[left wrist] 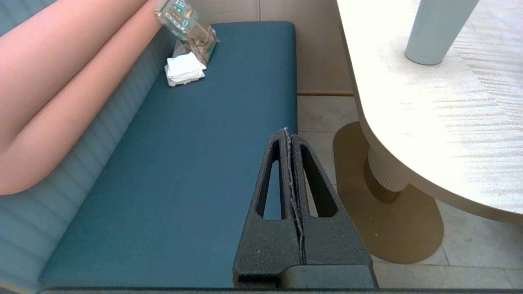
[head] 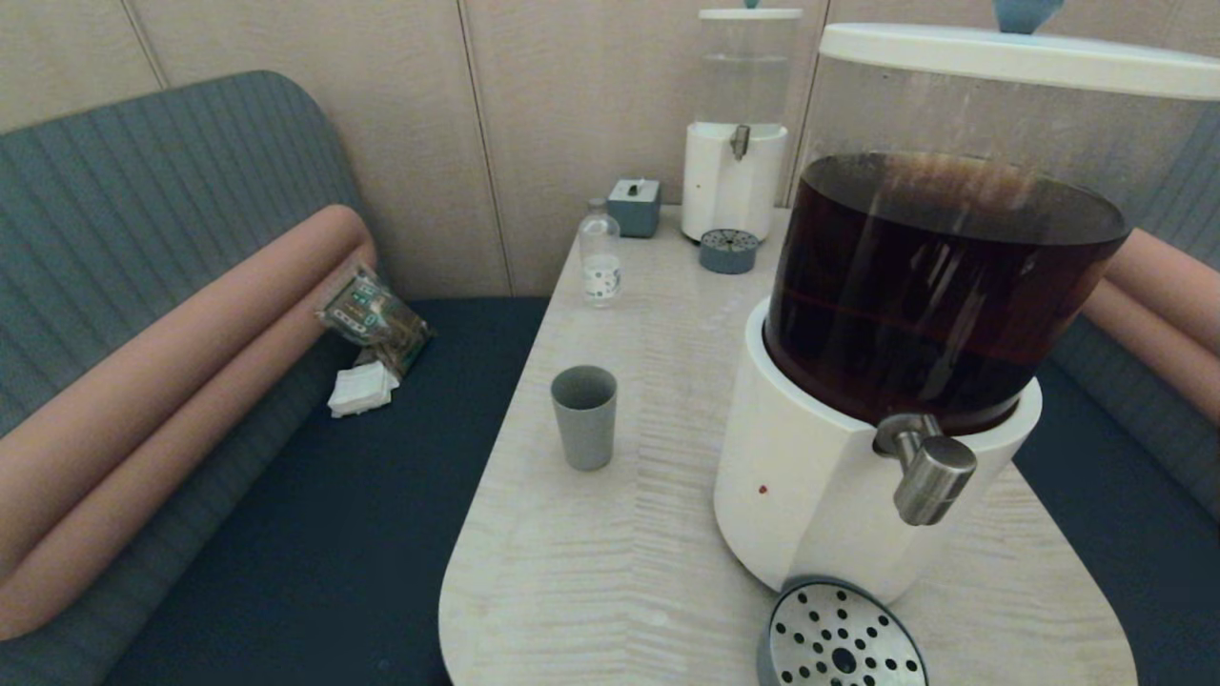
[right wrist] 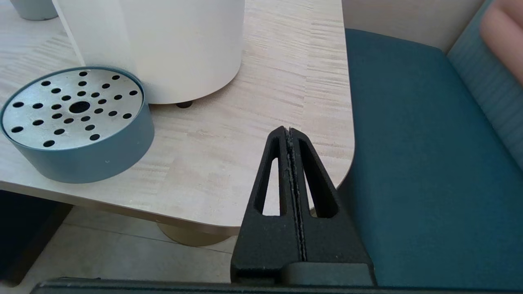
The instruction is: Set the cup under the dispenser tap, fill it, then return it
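Observation:
The grey cup stands upright and empty on the pale table, left of the big white-based dispenser holding dark brown liquid. Its steel tap juts out toward me, above the round perforated drip tray. Neither arm shows in the head view. My left gripper hangs shut and empty over the bench seat, below and left of the table edge; the cup appears far off there. My right gripper is shut and empty near the table's front right corner, beside the drip tray.
A small clear bottle, a grey box and a smaller clear-liquid dispenser with its own drip tray stand at the table's far end. A snack bag and napkins lie on the left bench.

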Robot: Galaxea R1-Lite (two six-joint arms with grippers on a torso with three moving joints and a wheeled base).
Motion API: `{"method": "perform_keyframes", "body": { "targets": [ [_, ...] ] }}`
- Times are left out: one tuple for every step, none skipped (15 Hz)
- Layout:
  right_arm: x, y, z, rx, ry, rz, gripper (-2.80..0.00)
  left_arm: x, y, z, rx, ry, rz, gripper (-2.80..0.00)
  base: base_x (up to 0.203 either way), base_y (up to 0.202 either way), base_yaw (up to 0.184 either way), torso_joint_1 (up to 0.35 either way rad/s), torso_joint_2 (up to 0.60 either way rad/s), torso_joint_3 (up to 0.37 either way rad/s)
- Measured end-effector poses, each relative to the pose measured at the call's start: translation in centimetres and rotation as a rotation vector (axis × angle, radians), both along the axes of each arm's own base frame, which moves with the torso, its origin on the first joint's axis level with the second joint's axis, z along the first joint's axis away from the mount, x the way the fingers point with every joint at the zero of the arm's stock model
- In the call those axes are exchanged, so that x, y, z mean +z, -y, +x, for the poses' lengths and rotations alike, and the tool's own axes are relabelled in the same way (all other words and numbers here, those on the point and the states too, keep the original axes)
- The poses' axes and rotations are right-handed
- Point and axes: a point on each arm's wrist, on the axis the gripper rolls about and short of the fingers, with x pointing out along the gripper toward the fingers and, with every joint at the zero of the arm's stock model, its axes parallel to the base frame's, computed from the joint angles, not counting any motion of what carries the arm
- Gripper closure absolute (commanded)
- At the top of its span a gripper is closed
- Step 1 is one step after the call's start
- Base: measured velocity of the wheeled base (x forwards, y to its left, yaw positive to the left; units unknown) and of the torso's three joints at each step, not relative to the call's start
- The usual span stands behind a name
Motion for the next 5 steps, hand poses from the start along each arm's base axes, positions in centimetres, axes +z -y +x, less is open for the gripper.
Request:
{"method": "perform_keyframes", "body": {
  "targets": [
    [0.0,0.0,0.0,0.0,0.0,0.008,0.0,0.0,0.0,0.0,0.0,0.0,0.0,0.0,0.0,0.0,0.0,0.0,0.0,0.0],
    [0.01,0.0,0.0,-0.001,0.001,0.012,0.0,0.0,0.0,0.0,0.001,0.0,0.0,0.0,0.0,0.0,0.0,0.0,0.0,0.0],
    [0.02,0.0,0.0,-0.001,0.001,0.021,0.0,0.0,0.0,0.0,0.001,0.0,0.0,0.0,0.0,0.0,0.0,0.0,0.0,0.0],
    [0.02,0.0,0.0,-0.001,0.001,0.025,0.0,0.0,0.0,0.0,0.001,0.0,0.0,0.0,0.0,0.0,0.0,0.0,0.0,0.0],
    [0.02,0.0,0.0,-0.002,0.002,0.025,0.0,0.01,0.0,0.0,0.001,0.001,0.0,0.0,0.0,0.0,0.0,0.0,0.0,0.0]
  ]
}}
